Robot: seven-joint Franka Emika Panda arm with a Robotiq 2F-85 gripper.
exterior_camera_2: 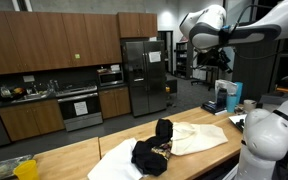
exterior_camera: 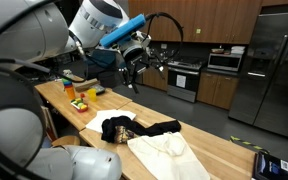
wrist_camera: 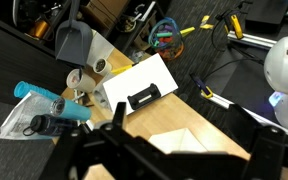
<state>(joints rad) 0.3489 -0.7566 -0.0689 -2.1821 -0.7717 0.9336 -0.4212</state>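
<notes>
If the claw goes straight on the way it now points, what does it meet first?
Probably the light wooden tabletop, beside the white rectangular board. The open claw hangs high above it with nothing between, though depth is unclear.

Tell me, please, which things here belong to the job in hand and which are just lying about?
Job in hand:
tool, raised and empty
black garment
cream cloth, beside the garment

Lying about:
fridge
stove
blue bottle
white box
</notes>
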